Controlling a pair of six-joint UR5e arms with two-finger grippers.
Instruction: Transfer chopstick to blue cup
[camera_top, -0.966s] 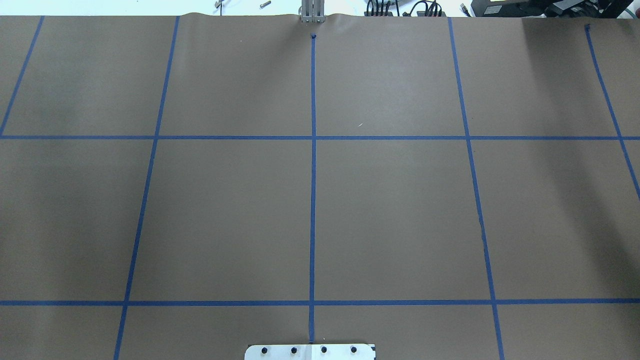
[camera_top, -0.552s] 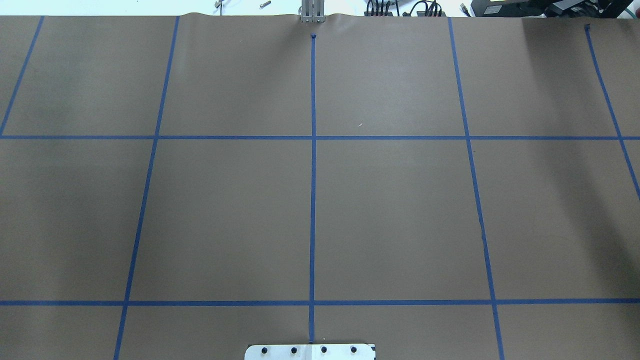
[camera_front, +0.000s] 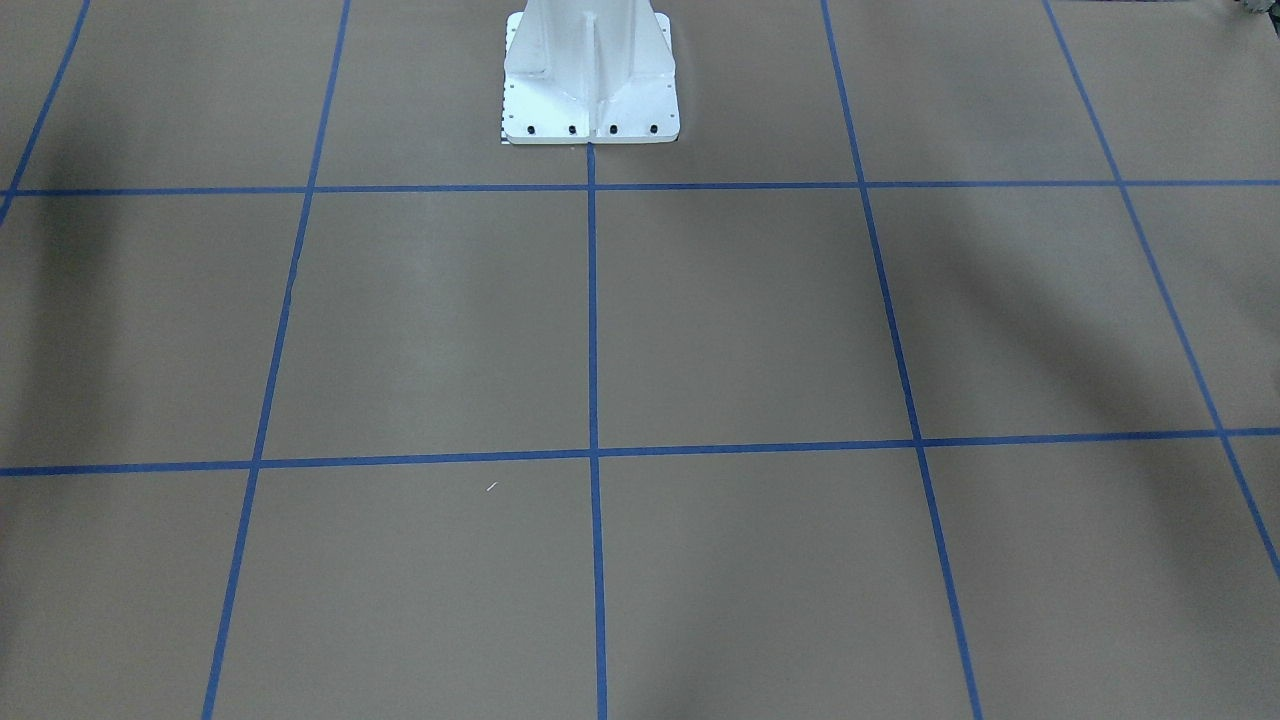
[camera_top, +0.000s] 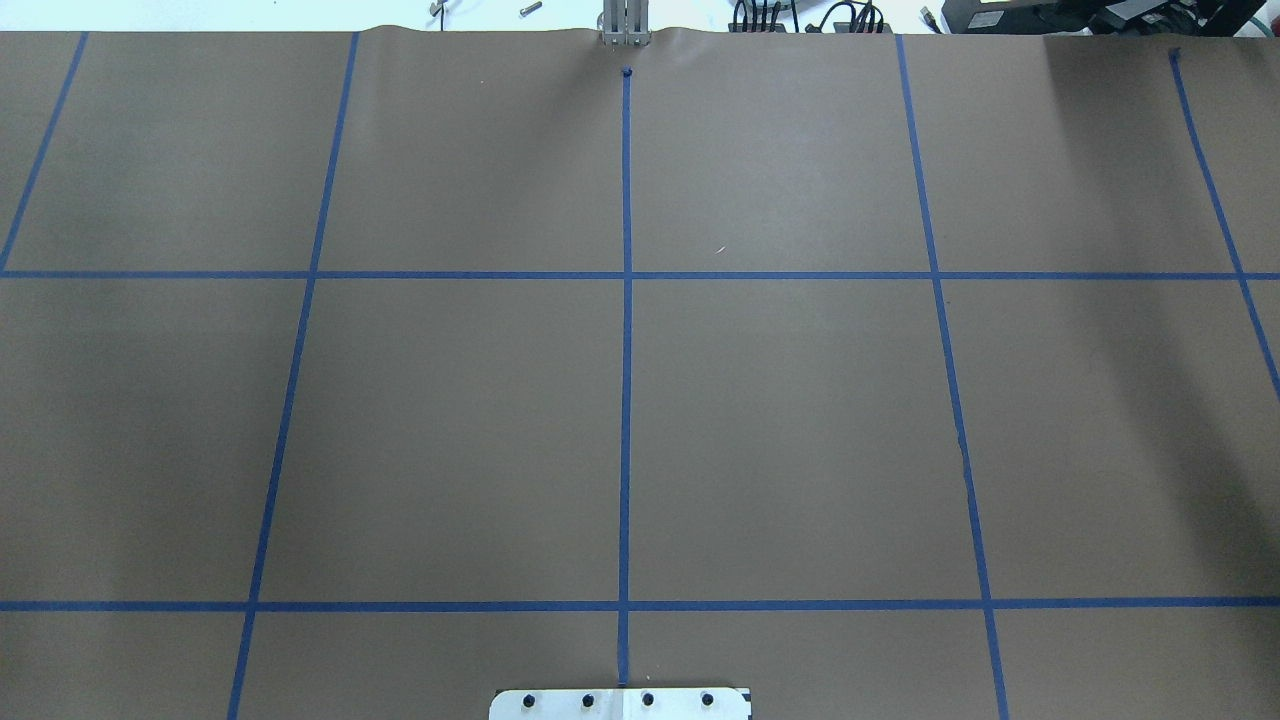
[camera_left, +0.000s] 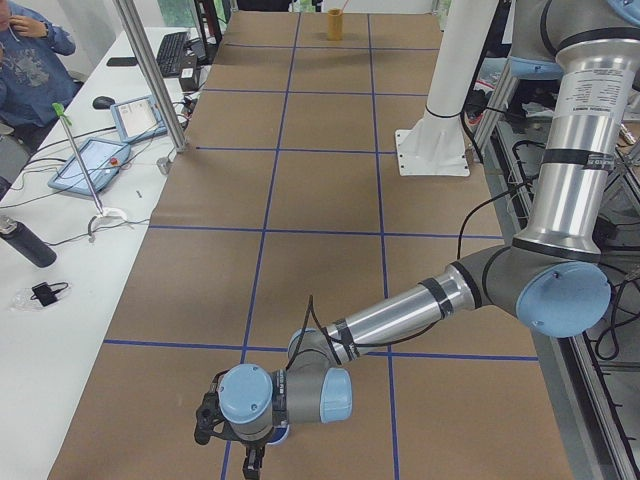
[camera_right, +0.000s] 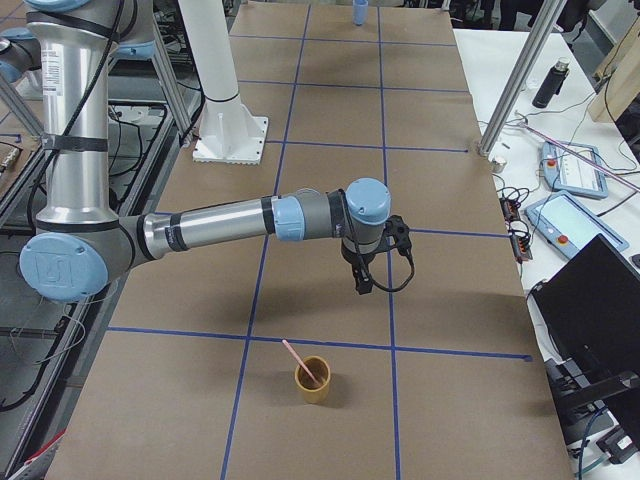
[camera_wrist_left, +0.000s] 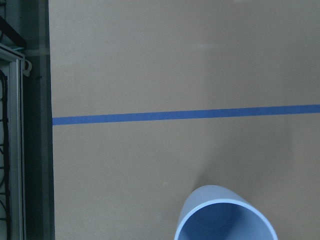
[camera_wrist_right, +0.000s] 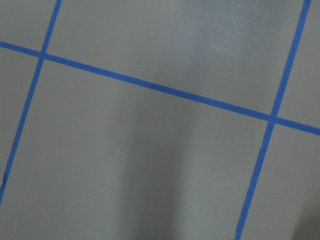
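Note:
The pale pink chopstick (camera_right: 297, 358) leans inside a yellow-brown cup (camera_right: 312, 385) that stands on the brown paper near the table's right end. My right gripper (camera_right: 362, 287) hangs above and beyond that cup, apart from it; I cannot tell whether it is open or shut. The blue cup (camera_wrist_left: 225, 216) stands upright at the far left end, its rim at the bottom of the left wrist view. It shows small in the exterior right view as blue cup (camera_right: 360, 12). My left gripper (camera_left: 247, 462) hovers close over it; its state cannot be told. Both central views show neither cup nor gripper.
The white robot pedestal (camera_front: 590, 80) stands at the table's middle edge. Blue tape lines grid the paper. A side table holds tablets (camera_left: 88, 165) and a dark bottle (camera_left: 25, 243), with a seated person (camera_left: 30, 60) behind. Metal posts (camera_right: 515, 75) and a laptop (camera_right: 595, 300) flank the operators' side.

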